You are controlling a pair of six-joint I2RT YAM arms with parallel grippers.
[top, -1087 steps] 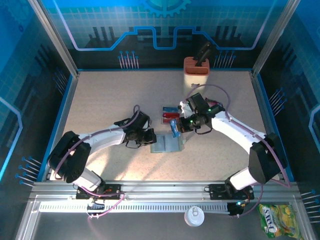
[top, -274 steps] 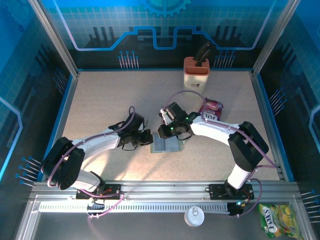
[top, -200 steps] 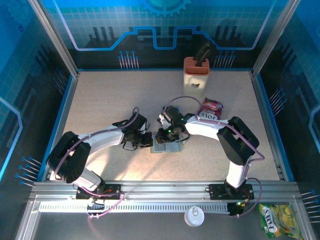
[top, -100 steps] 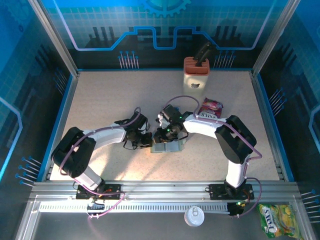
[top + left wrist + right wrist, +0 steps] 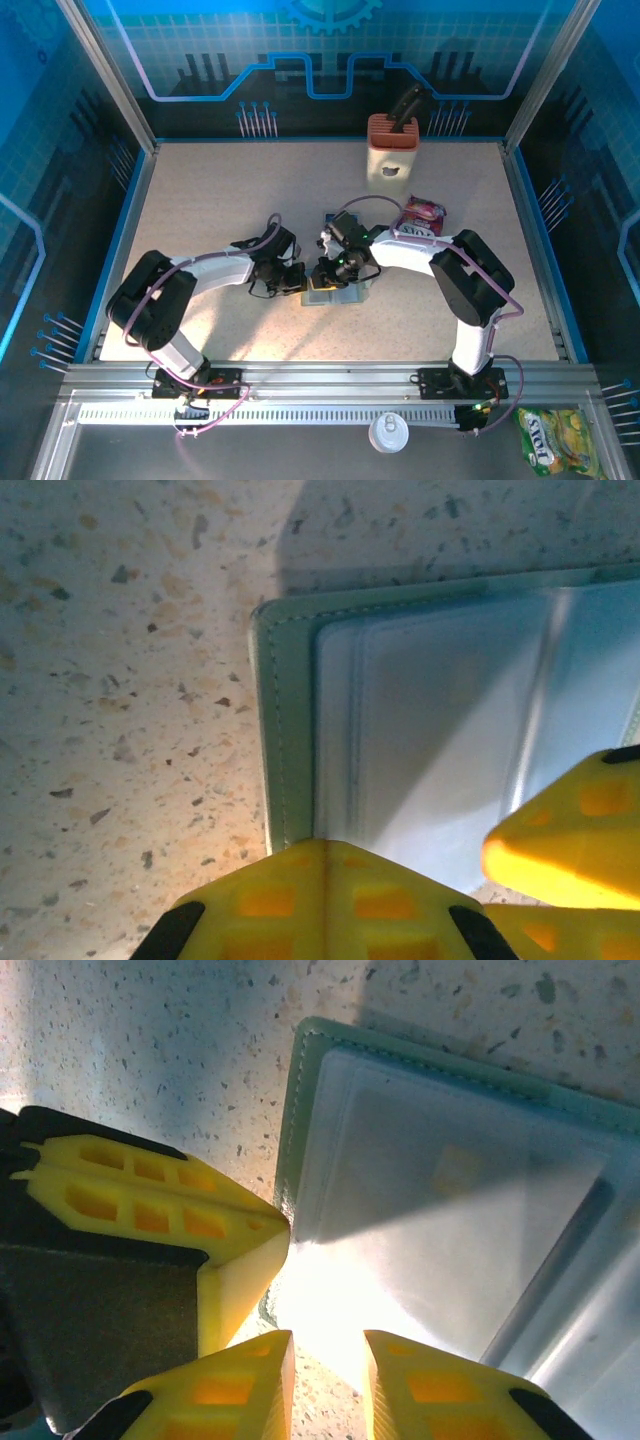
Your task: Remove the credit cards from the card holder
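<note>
The card holder [image 5: 337,295] lies open and flat on the table, pale grey-green with clear plastic pockets [image 5: 440,720] that look empty. My left gripper [image 5: 296,281] is shut, its joined tips [image 5: 322,880] resting on the holder's near edge. My right gripper [image 5: 328,277] is open by a narrow gap [image 5: 328,1370] over the holder's [image 5: 450,1180] left corner, with nothing between the fingers. The left gripper's finger [image 5: 160,1210] is close beside it. A small blue and red edge [image 5: 327,217], possibly the credit cards, peeks out by the right wrist, and the rest is hidden under the arm.
A crinkled purple-red snack packet [image 5: 423,214] lies just behind the right arm. The tall orange-and-cream block [image 5: 391,150] stands at the back. A white lid [image 5: 386,433] and a yellow-green packet [image 5: 547,440] sit beyond the front rail.
Earlier the right gripper held the blue card above the holder. It has since come down to the holder's left panel without it. The left gripper has barely moved.
</note>
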